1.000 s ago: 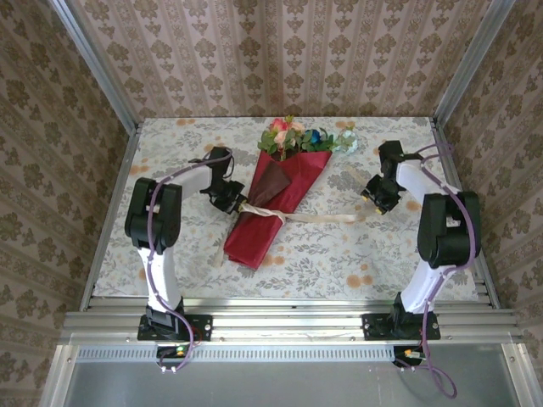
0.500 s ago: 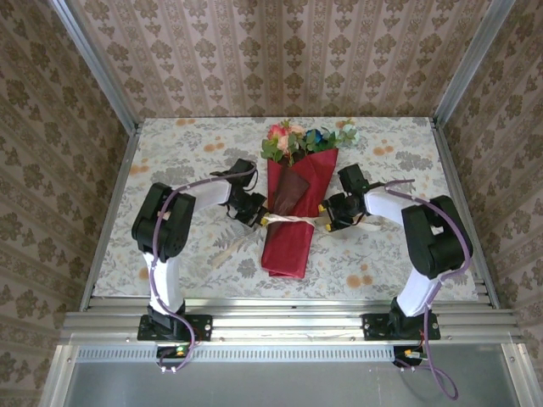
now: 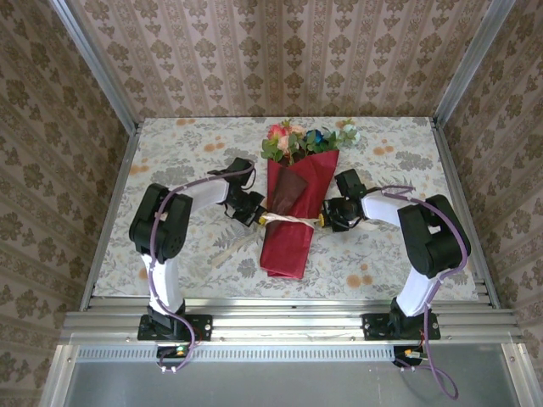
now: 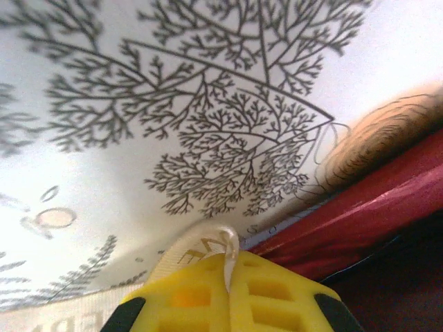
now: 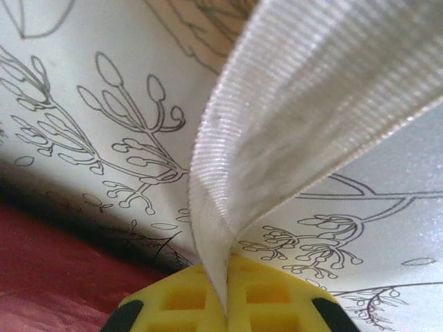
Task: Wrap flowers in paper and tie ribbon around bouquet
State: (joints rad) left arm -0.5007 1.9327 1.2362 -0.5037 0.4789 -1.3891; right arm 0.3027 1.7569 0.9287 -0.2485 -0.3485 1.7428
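The bouquet lies in the middle of the table in the top view, a red and maroon paper (image 3: 291, 222) cone with the flowers (image 3: 299, 140) sticking out at its far end. The cream ribbon (image 3: 293, 220) runs taut across the cone's waist. My left gripper (image 3: 255, 215) sits against the cone's left side, shut on the ribbon (image 4: 197, 250), which is pinched between its yellow pads (image 4: 270, 290). My right gripper (image 3: 329, 219) is at the cone's right side, shut on the ribbon (image 5: 277, 124), which rises from its pads (image 5: 187, 301). Red paper (image 4: 346, 221) lies right of the left gripper (image 4: 228, 266).
The floral tablecloth (image 3: 382, 263) covers the table. A loose ribbon tail (image 3: 227, 246) trails toward the near left of the cone. Metal frame posts and a rail (image 3: 288, 322) border the table, with patterned walls behind and at both sides.
Both arms have closed in on the cone. The bouquet has swung from slanted to nearly straight. The right gripper has taken the ribbon's free end and the ribbon now lies taut across the cone.
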